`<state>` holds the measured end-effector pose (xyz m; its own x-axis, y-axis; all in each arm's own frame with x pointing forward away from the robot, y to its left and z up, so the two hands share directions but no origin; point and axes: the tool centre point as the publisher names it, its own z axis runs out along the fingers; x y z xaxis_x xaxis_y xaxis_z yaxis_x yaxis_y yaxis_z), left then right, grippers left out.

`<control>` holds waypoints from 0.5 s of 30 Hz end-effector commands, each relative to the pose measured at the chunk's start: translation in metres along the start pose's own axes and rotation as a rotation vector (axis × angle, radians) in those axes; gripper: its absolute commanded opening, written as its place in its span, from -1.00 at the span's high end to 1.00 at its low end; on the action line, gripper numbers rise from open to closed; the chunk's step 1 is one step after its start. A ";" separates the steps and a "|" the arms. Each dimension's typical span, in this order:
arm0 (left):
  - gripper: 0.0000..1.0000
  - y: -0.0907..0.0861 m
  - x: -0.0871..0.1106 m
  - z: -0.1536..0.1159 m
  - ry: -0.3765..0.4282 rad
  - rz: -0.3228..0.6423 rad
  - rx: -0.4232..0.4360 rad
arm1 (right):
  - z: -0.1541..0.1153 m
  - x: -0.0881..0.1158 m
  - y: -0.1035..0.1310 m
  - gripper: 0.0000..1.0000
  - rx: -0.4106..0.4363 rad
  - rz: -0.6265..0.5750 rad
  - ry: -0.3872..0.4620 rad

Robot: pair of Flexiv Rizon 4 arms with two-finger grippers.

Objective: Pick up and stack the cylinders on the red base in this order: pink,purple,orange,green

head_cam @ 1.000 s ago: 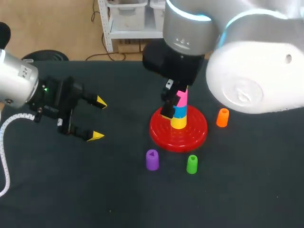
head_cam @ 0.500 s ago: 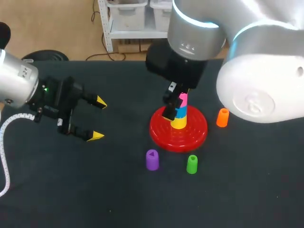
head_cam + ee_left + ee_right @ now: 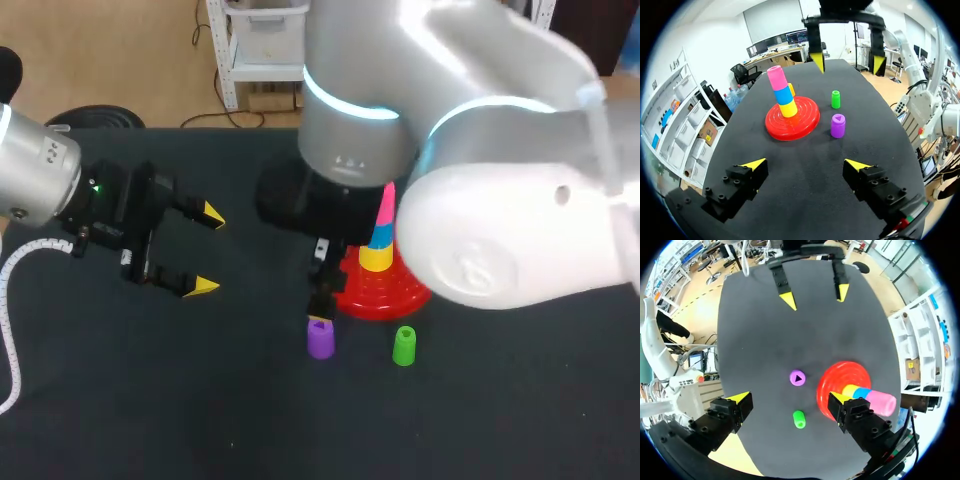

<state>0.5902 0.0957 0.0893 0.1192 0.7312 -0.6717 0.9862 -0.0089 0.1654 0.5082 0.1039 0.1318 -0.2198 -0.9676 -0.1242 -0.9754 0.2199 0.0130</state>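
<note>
The red base [image 3: 372,292] carries a stack of yellow, blue and pink cylinders, with the pink cylinder [image 3: 384,205] on top. In front of the base stand the purple cylinder [image 3: 320,338] and the green cylinder [image 3: 404,346]. My right gripper [image 3: 788,398] hangs open and empty above the table, roughly over the purple cylinder [image 3: 797,378], with the green cylinder [image 3: 799,418] near it. The orange cylinder is hidden by my right arm in the head view; a sliver of it [image 3: 791,89] shows behind the stack. My left gripper [image 3: 207,251] stands open and empty at the left, well away from the base.
My right arm's bulky body [image 3: 500,200] looms over the table's right half and covers part of the base. Bare dark table lies between my left gripper [image 3: 805,164] and the base [image 3: 800,125].
My right gripper has left the stack, with the pink cylinder staying on top, and swung forward and left over the purple cylinder. Its arm now hides the orange cylinder. My left arm has not moved.
</note>
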 end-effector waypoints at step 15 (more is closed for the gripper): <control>-1.00 0.001 0.001 0.000 -0.002 0.002 0.001 | 0.059 0.005 -0.011 -1.00 -0.038 -0.011 0.025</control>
<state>0.5902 0.0957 0.0893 0.1192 0.7312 -0.6717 0.9862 -0.0089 0.1654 0.5160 0.1035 0.0755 -0.2101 -0.9728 -0.0976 -0.9775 0.2072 0.0396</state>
